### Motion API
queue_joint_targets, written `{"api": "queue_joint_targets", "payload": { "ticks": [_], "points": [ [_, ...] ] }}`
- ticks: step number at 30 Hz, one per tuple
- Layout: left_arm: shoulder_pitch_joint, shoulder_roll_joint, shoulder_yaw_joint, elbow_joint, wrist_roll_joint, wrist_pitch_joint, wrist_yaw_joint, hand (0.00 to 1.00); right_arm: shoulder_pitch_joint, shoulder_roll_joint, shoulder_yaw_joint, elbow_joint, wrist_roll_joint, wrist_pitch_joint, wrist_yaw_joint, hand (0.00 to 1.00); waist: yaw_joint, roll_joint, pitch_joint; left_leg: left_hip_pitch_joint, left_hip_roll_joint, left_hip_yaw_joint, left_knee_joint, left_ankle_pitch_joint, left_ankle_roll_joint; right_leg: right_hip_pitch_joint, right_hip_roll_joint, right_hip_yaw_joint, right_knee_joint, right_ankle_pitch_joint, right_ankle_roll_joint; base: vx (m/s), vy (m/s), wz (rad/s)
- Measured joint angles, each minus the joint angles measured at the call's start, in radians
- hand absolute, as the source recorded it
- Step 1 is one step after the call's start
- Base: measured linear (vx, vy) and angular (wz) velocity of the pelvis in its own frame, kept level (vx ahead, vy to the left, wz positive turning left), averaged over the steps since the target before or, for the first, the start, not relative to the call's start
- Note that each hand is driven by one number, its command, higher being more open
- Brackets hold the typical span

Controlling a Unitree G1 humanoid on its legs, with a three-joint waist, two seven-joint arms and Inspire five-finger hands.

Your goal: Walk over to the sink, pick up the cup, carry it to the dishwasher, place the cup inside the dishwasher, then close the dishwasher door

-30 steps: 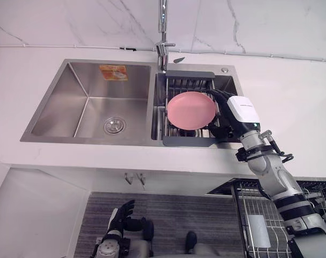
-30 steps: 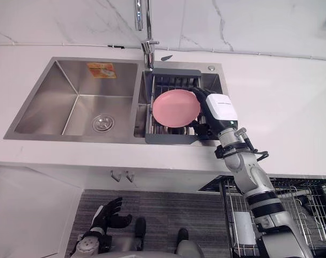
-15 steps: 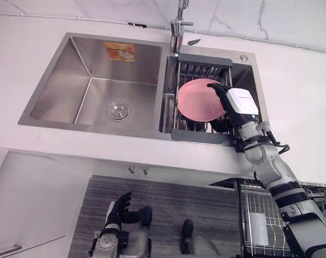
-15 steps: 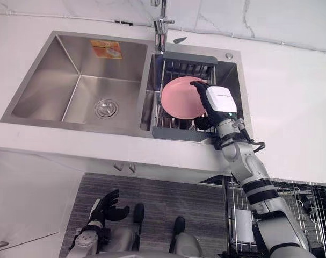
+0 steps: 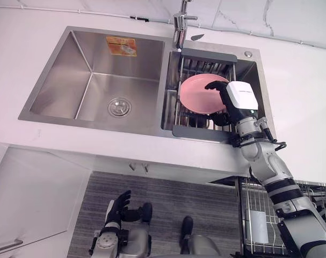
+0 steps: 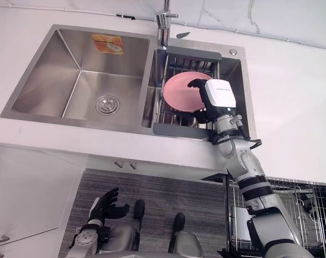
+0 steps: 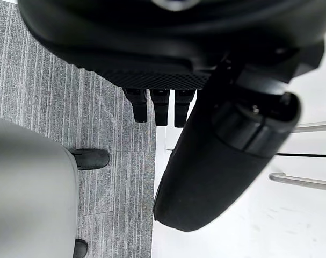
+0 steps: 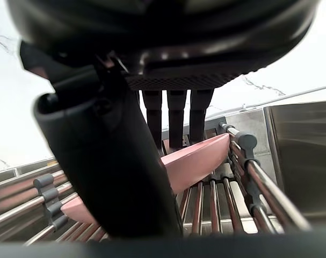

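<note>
No cup shows; a pink plate [image 5: 197, 95] lies tilted on the bars of a grey drying rack [image 5: 197, 131] in the sink's right basin. My right hand [image 5: 221, 90] reaches over the plate's right side, its fingers straight across the top of the rim. In the right wrist view the fingers [image 8: 176, 115] stretch above the plate [image 8: 197, 158], and the thumb [image 8: 114, 177] stands in front of it. My left hand [image 5: 118, 207] hangs low over the floor, its fingers relaxed.
The steel left basin [image 5: 71, 80] has a drain [image 5: 119, 107] and an orange sticker [image 5: 121, 45]. The faucet [image 5: 180, 21] stands behind the rack. White counter surrounds the sink. A wire dishwasher rack [image 5: 259, 209] is pulled out at the lower right.
The camera has shifted. My right hand has moved from beside the plate's right edge to over it, fingers now lying across the plate's top. The left hand has stayed low.
</note>
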Motion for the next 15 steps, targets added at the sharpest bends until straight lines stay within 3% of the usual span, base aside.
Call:
{"api": "queue_joint_targets", "payload": {
  "ticks": [15],
  "points": [
    [-0.01, 0.007, -0.016, 0.0, 0.002, -0.004, -0.001, 0.9, 0.023, 0.062, -0.016, -0.054, 0.06, -0.03, -0.012, 0.3, 0.016, 0.0, 0.006, 0.006, 0.001, 0.005, 0.0, 0.0, 0.0, 0.005, -0.005, 0.0, 0.004, 0.0, 0.0, 0.0, 0.0, 0.0]
  ]
}}
